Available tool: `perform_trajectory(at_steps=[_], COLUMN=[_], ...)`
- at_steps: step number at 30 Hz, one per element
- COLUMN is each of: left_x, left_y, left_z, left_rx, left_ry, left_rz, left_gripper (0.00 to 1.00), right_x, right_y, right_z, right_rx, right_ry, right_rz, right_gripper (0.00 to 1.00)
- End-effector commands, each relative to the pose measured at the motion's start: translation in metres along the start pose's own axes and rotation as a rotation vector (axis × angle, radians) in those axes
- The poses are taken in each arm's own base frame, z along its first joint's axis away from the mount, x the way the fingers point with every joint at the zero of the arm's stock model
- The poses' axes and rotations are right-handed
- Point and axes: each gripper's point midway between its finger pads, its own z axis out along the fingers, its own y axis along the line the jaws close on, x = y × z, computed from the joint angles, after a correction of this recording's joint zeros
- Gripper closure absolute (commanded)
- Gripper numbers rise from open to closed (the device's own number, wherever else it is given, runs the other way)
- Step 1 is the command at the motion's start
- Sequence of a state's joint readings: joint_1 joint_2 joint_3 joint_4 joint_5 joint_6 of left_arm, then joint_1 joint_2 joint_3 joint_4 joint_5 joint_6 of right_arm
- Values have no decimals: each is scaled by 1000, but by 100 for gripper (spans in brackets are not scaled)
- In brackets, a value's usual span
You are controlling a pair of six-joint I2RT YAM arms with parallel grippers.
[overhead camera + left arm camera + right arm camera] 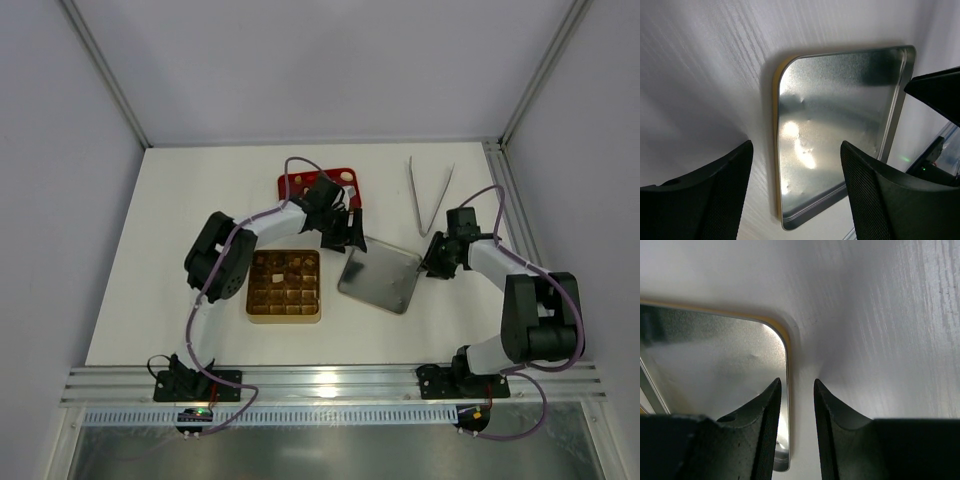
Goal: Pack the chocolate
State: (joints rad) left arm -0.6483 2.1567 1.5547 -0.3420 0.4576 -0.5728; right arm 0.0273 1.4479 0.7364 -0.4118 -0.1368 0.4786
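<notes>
Where the chocolate lies: small brown pieces point(296, 265) and one cream piece sit in the far rows of the gold gridded box point(283, 318); the nearer compartments are too small to read.
Gold box: flat on the white table point(180, 230), left of centre, just beside the metal lid.
Metal lid point(378, 280): lies hollow side up at the table's centre, slightly skewed, with a gold outer edge showing at its rim.
Left gripper point(796, 150): hovers over the lid's far left corner, fingers spread wide with the lid's edge between them.
Right gripper point(797, 382): low at the lid's right corner, fingers parted only narrowly; one stands over the lid, the other over bare table, and whether either touches the rim I cannot tell.
Red tray point(300, 183): behind the left arm's wrist, partly hidden.
Tweezers point(430, 195): far right, their near end close to the lid.
</notes>
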Motion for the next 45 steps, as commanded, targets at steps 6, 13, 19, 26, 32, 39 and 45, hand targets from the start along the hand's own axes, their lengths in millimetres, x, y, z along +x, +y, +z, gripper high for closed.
perform_trajectory(at_steps=[6, 13, 19, 26, 32, 39, 45], left_x=[21, 30, 31, 33, 32, 23, 19], left_y=[41, 58, 60, 58, 51, 39, 25], left_z=[10, 10, 12, 13, 15, 4, -6], left_rx=[-285, -431, -494, -536, -548, -530, -492], left_ry=[86, 111, 108, 92, 74, 50, 70], left_rz=[44, 87, 119, 144, 172, 200, 209], left_gripper=[44, 61, 71, 83, 94, 100, 100], right_x=[-16, -21, -24, -20, -18, -17, -11], right_y=[7, 10, 12, 14, 18, 23, 24], right_z=[9, 11, 9, 11, 14, 13, 12], right_rx=[-3, -10, -19, -37, -57, -86, -108], right_ry=[-45, -55, -67, -66, -65, -67, -61], right_rz=[-4, -7, -11, -12, -13, -27, -26], right_gripper=[66, 66, 66, 66, 66, 61, 52])
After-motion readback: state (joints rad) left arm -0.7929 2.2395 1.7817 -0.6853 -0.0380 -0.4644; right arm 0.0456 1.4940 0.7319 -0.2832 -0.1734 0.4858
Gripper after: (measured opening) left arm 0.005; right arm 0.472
